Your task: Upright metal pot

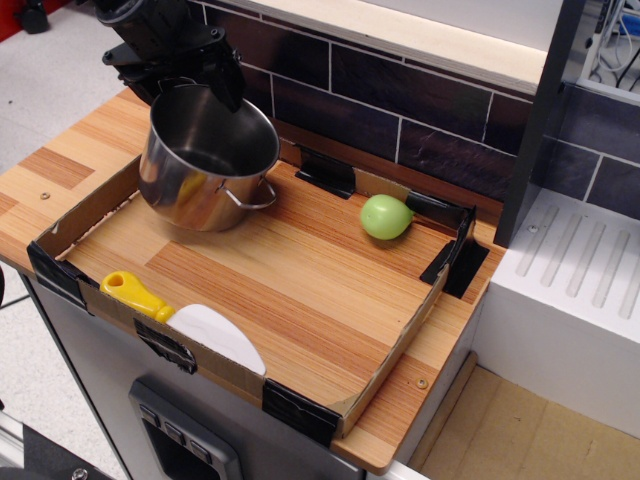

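The metal pot [190,190] is shiny steel with a wire loop handle facing front right. It stands nearly upright, opening up, at the back left of the cardboard tray [395,350], its base at or just above the tray floor. My black gripper [198,88] reaches down from the top left and is shut on the pot's far rim. The fingertips are partly hidden by the rim.
A green fruit [385,216] lies at the tray's back right. A spatula with a yellow handle [135,292] and a white blade [220,335] rests inside the tray along the front left rim. A dark tiled wall [420,100] runs behind. A white ribbed unit [570,280] stands to the right.
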`<state>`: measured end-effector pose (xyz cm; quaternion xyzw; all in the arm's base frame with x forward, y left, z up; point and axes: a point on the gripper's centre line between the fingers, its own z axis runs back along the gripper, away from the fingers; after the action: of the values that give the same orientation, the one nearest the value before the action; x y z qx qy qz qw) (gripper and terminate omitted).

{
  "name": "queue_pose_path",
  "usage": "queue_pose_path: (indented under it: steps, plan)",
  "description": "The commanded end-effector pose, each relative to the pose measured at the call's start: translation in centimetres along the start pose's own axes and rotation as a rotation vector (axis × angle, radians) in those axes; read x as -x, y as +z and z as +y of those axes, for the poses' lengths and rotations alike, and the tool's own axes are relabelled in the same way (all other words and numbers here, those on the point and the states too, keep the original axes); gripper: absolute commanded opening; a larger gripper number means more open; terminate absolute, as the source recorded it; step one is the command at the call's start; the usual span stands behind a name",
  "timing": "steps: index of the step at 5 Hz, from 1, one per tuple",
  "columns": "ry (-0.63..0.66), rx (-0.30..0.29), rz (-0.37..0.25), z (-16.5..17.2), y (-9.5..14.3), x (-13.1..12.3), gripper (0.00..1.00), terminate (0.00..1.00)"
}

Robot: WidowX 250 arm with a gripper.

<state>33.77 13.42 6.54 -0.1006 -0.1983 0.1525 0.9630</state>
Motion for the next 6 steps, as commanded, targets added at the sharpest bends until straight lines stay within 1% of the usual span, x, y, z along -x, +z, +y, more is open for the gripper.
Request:
queue_pose_path:
  steps: [1, 2, 3, 4, 5, 6]
  plan:
    - [-0.082, -0.208, -0.050, 2.1, 1.4, -1.4, 1.00, 0.00]
    - [-0.052, -0.329, 0.014, 2.7, 2.3, -1.3, 1.00, 0.00]
    - [-0.006, -0.401, 0.071, 2.7, 3.9, -1.6, 1.00, 0.00]
    - [0.010, -0.444, 0.126, 2.8, 3.6, -1.4, 1.00, 0.00]
    - [0.024, -0.462, 0.117, 2.7, 4.3, -1.5, 1.00, 0.00]
    - [0.064, -0.391, 0.132, 1.3, 7.5, -2.6, 1.00, 0.00]
